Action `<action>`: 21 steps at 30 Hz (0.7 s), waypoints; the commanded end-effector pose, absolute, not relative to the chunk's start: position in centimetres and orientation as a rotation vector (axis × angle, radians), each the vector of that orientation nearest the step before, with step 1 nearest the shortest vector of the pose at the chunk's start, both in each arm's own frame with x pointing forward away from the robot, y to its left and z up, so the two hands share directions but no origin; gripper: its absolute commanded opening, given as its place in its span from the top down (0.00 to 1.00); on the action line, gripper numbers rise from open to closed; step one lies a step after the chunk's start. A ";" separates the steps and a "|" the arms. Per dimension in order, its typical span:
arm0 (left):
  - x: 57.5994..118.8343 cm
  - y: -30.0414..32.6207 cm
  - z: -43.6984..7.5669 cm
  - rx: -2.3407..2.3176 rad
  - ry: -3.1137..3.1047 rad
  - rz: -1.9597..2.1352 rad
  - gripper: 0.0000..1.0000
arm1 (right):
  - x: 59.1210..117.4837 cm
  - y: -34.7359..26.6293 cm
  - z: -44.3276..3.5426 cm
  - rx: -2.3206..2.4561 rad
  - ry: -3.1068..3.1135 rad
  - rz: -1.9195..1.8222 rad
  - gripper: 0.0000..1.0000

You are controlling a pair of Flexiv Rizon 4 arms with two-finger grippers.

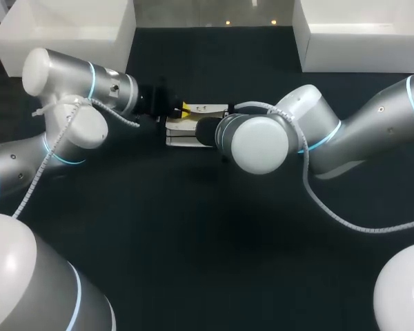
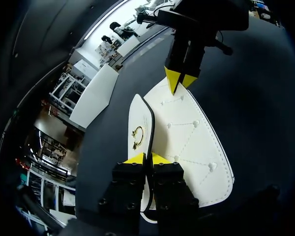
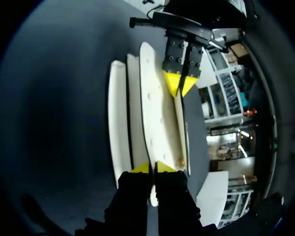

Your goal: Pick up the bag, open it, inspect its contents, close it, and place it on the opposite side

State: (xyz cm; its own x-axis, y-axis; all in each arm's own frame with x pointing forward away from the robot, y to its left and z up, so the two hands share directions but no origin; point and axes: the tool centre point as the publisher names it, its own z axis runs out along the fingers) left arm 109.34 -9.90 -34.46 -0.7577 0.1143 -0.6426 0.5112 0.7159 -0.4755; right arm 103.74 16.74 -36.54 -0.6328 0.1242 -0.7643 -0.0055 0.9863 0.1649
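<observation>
My left hand [image 2: 147, 158] is closed tight on one end of the white bag [image 2: 187, 137]. My right hand [image 3: 153, 167] is closed tight on the other end.

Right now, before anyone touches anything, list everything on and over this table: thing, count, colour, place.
bag: one, white, mid-table, held between both grippers
ring clasp: one, gold, on the bag's flap
boxes: two, white, at the table's far left and far right corners
table: one, dark, under everything
left arm: one, silver, coming in from the left
right arm: one, silver, coming in from the right
left gripper: one, black with yellow tips, shut on the bag's left end
right gripper: one, black with yellow tips, shut on the bag's right end
</observation>
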 end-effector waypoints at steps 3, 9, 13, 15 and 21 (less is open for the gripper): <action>109.2 -10.0 -35.6 0.504 2.357 -0.894 1.00 | 103.7 16.5 -36.9 0.074 2.205 0.213 1.00; 109.3 -10.1 -35.9 0.520 2.356 -0.879 1.00 | 103.7 16.5 -36.9 0.074 2.205 0.213 1.00; 109.8 -9.8 -36.3 0.487 2.364 -0.859 1.00 | 103.7 16.5 -36.9 0.074 2.205 0.213 1.00; 109.8 -9.8 -36.3 0.486 2.365 -0.861 1.00 | 103.7 16.5 -36.9 0.074 2.205 0.213 1.00; 108.6 -10.1 -35.4 0.523 2.360 -0.890 1.00 | 103.7 16.5 -36.9 0.074 2.205 0.213 1.00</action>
